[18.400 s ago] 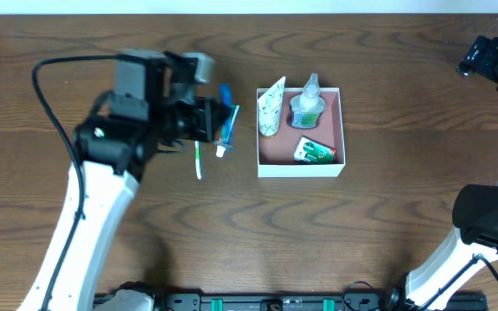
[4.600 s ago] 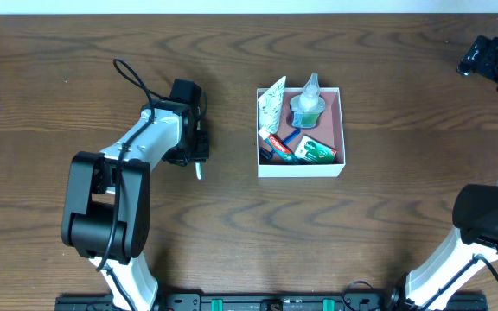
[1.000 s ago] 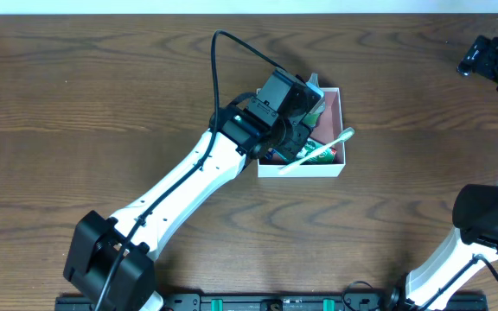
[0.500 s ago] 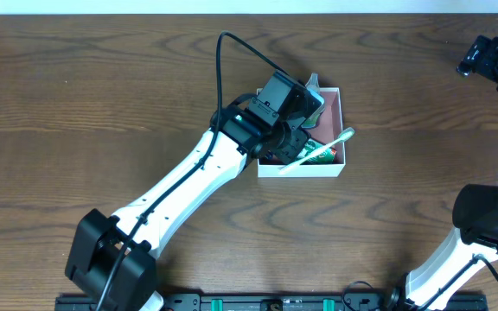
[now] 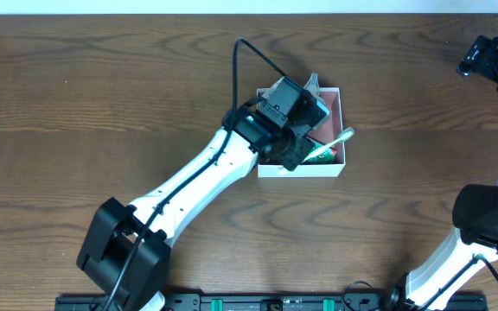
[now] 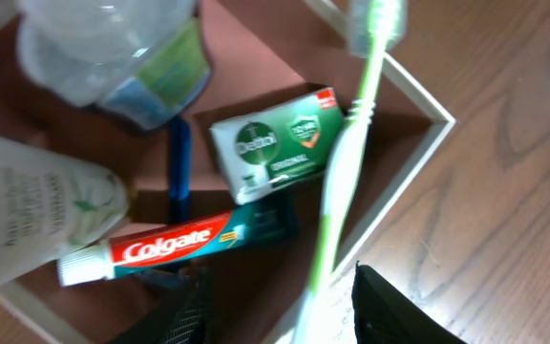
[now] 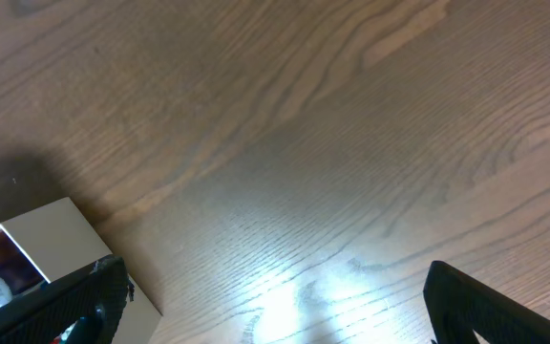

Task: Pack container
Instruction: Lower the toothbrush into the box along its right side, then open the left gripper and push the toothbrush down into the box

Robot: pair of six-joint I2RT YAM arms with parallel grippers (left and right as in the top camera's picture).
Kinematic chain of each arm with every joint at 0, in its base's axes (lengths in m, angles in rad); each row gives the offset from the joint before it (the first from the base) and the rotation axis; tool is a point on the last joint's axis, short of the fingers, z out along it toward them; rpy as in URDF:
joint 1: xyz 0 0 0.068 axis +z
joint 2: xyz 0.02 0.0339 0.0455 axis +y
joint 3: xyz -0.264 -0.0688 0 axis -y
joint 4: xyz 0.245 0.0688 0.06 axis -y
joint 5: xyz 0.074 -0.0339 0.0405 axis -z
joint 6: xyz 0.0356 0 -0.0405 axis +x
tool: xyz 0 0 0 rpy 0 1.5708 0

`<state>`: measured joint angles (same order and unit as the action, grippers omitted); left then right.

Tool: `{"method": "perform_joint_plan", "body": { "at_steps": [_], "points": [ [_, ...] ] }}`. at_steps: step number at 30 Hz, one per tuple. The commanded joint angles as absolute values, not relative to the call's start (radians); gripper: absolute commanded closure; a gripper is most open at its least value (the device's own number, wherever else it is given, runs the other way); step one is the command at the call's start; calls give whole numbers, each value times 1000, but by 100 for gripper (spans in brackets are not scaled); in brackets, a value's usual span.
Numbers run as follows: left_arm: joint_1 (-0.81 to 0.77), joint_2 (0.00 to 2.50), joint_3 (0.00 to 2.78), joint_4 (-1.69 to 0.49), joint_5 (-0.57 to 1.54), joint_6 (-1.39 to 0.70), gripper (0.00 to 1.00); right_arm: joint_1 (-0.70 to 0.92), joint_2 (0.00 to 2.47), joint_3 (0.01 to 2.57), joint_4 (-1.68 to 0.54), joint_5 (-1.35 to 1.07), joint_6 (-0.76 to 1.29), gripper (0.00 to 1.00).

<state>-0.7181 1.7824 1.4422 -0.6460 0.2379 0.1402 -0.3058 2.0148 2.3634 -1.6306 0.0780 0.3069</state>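
The left gripper (image 6: pixel 285 287) hovers over the container (image 5: pixel 301 170), which sits just right of table centre. Its jaws stand partly apart either side of the green toothbrush (image 6: pixel 347 162) handle, with gaps on both sides. The brush head overhangs the rim at three o'clock. At two o'clock from the container, the right gripper (image 7: pixel 275 291) gapes wide, holding nothing.

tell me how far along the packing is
Done: Colgate toothpaste, Dettol soap, a clear bottle and a white tube sit in the container. In hand: the left gripper, jaws open, straddles the green toothbrush, head over the rim. Left: settling it inside, probably.
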Motion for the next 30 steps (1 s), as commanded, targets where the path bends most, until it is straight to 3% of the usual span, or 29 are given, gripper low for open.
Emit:
{"method": "perform_joint_plan", "body": {
  "at_steps": [1, 30],
  "points": [
    [-741, 1796, 1444, -649, 254, 165, 53, -308, 1992, 2373, -1631, 78, 321, 1],
    [-748, 1908, 1444, -615, 250, 172, 53, -308, 1992, 2373, -1631, 78, 321, 1]
  ]
}}
